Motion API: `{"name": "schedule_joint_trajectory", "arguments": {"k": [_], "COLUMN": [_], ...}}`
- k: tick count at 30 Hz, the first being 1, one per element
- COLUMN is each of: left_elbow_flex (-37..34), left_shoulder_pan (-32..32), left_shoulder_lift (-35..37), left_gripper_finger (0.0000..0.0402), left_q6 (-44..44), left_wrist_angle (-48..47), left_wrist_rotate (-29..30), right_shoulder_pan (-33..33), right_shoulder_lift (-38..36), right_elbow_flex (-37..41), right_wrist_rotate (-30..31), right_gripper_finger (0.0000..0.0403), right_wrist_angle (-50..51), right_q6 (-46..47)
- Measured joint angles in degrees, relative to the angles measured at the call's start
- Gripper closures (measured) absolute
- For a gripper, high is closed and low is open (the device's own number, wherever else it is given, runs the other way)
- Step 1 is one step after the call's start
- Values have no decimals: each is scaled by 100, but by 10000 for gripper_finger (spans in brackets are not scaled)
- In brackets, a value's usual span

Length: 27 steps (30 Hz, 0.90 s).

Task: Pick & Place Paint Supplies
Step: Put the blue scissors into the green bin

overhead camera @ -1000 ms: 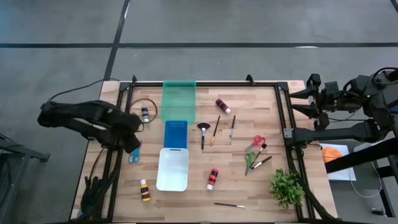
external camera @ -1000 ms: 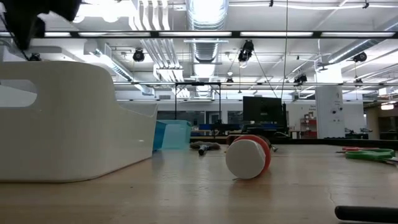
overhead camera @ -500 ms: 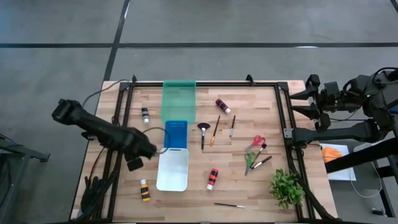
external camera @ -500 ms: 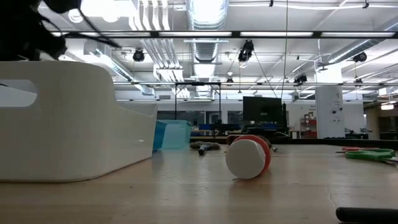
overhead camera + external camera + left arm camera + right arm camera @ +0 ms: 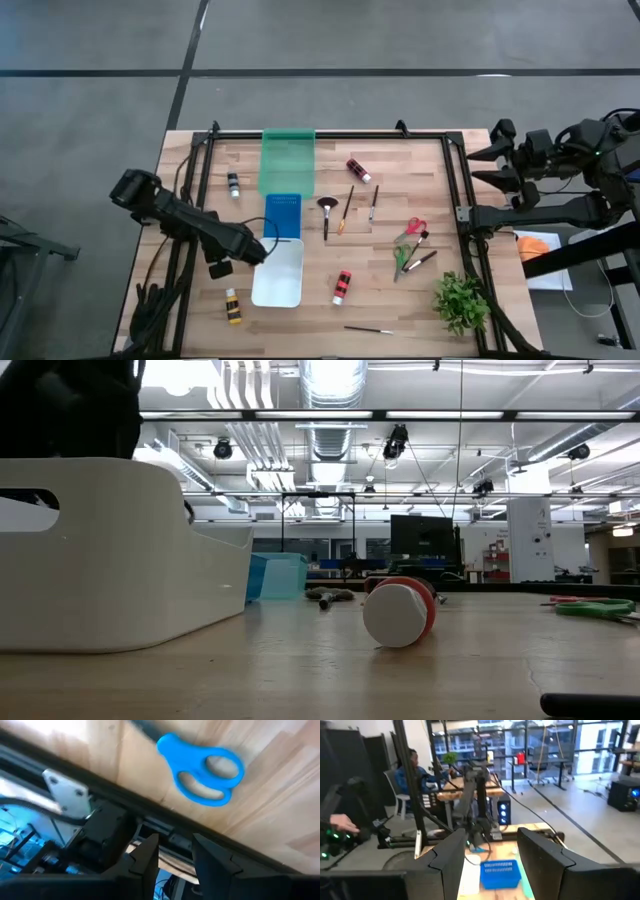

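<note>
Left end effector (image 5: 262,247) near blue scissors

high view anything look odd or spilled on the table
Nothing spilled or broken. The red-banded bottle lies on its side, as does the yellow-banded bottle. Left gripper hovers near the blue scissors; right gripper waits beyond the table's right edge.

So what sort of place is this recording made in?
Probably an open robotics lab or workshop: exposed ceiling ducts and strip lights, more desks with equipment behind glass walls, and a framed wooden table on bare concrete floor.
</note>
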State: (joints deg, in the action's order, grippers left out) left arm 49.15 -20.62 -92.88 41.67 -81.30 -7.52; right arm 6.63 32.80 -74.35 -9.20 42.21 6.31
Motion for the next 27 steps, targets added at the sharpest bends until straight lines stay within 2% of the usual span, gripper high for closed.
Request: {"name": "schedule_joint_trajectory", "arguments": {"k": [5,10,20,27], "left_elbow_flex": [-4,-88,-1018,-1220], "left_shoulder_pan": [21,21,19,21], "left_shoulder_lift": [-114,-55,126,133], "left_gripper_finger": [280,280,280,280], "left_q6": [-172,-155,-118,-118], "left_wrist_angle": [531,497,1205,1449], "left_wrist_rotate": [-5,-23,-262,-254], "right_shoulder_pan": [0,0,0,0], "right_shoulder_lift": [0,22,153,419], "right_elbow_flex": [0,-51,-309,-415], "right_wrist_rotate": [-157,-168,-189,-185], "right_gripper_finger": [225,225,225,225], "right_wrist_angle": [-325,-383,-387,-399], "right_q6": [20,130,273,230]}}
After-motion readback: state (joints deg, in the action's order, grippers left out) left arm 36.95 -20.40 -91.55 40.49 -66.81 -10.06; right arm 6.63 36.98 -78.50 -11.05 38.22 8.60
